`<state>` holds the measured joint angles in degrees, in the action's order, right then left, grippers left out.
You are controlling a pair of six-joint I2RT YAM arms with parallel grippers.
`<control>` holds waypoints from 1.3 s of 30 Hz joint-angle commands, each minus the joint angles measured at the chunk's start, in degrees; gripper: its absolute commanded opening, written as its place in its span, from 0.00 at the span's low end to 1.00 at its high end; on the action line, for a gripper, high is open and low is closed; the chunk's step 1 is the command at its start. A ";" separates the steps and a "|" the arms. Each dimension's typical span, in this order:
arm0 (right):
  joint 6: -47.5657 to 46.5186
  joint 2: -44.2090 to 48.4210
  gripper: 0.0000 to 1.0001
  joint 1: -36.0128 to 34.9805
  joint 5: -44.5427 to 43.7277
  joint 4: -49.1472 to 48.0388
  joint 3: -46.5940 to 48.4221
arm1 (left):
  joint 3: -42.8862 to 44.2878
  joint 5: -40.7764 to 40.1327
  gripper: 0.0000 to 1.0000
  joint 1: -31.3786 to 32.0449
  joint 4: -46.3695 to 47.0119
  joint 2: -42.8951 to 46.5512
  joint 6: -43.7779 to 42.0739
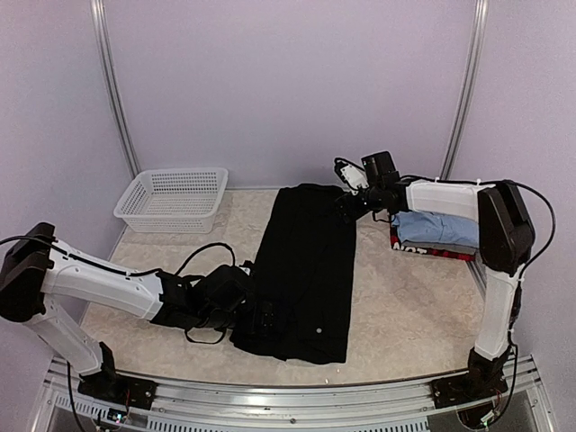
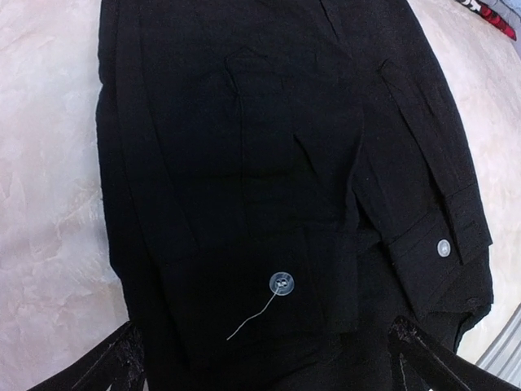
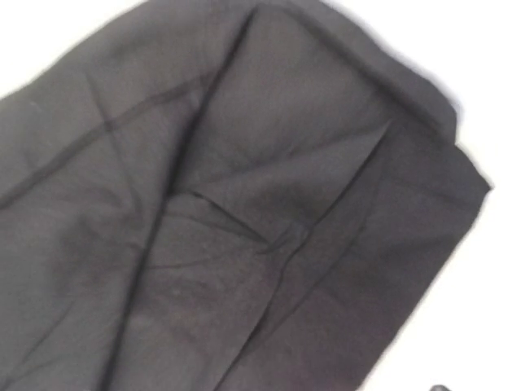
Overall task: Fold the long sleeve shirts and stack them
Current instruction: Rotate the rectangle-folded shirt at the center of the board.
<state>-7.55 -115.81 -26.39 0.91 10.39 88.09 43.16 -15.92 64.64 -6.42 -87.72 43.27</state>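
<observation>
Three shirts, the light blue shirt [image 1: 438, 227] on top of a grey one and the red-and-black shirt [image 1: 430, 252], sit stacked just to the outer side of your right gripper [image 1: 353, 205]. That puts you on the black shirt [image 1: 306, 270], which is narrowed to a long strip. Its far corner lies directly under that gripper, whose jaws stand apart and hold nothing. Its cuffed near end lies between the wide-spread jaws of your left gripper [image 1: 263, 317]. Next, I judge, you pinch every layer at one end and carry it over lengthwise.
</observation>
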 commanded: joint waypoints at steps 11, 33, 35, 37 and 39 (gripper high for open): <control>10.85 20.26 0.84 -0.61 10.07 -3.12 -20.42 | 2.76 8.36 0.98 3.16 3.44 -7.71 -4.34; 22.10 46.74 0.82 -13.36 11.82 19.29 -40.10 | 6.70 5.40 0.99 12.44 -0.13 -4.60 -35.18; 22.91 47.17 0.81 -16.28 10.93 22.07 -39.79 | 6.22 6.61 0.99 12.44 -0.74 -4.94 -39.21; 25.10 47.48 0.80 -18.56 9.74 22.61 -40.82 | 5.93 7.17 0.99 12.18 -1.51 -5.43 -42.86; 26.91 48.03 0.78 -20.29 9.19 21.42 -42.76 | 5.90 8.49 0.99 11.12 -1.94 -6.03 -45.57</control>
<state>15.03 -69.43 -43.42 11.00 28.21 46.96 49.95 -10.41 76.84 -7.11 -92.88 7.03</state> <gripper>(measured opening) 0.793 0.989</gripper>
